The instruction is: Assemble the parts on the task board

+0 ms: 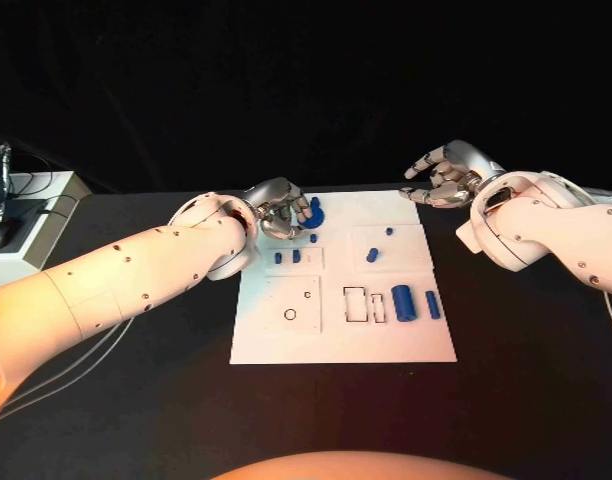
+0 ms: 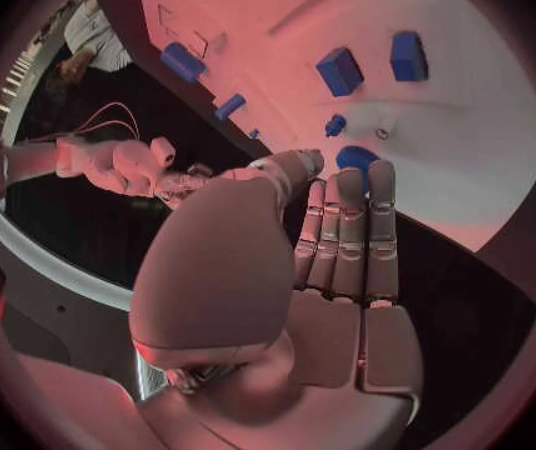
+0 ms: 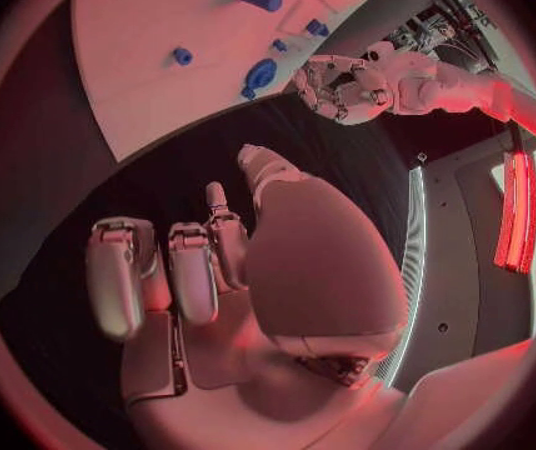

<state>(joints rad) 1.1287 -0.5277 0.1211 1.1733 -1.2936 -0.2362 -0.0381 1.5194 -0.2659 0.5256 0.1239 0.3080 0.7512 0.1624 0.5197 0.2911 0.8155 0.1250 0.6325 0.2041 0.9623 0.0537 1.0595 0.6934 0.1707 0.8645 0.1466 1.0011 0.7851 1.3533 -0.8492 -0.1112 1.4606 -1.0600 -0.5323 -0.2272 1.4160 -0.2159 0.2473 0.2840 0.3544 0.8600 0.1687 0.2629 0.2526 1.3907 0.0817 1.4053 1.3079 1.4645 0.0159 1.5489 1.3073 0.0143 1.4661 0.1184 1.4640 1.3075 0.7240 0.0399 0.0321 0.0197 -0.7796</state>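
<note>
In the lower middle of the head view lies the white task board (image 1: 338, 335) on the black counter (image 1: 537, 350). Its rectangular slots (image 1: 365, 305) are empty, and two blue cylinders (image 1: 416, 302) lie just beside them. The parts look small, stiff and light, probably slippery; pinch them at the sides. Farther up, the left hand (image 1: 279, 209) hovers at the blue ring (image 1: 315, 211), fingers partly bent, holding nothing. The right hand (image 1: 446, 172), upper right, is half curled and empty.

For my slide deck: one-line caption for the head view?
Left hand hovers by the task board's far edge; right hand waits beyond its corner.
</note>
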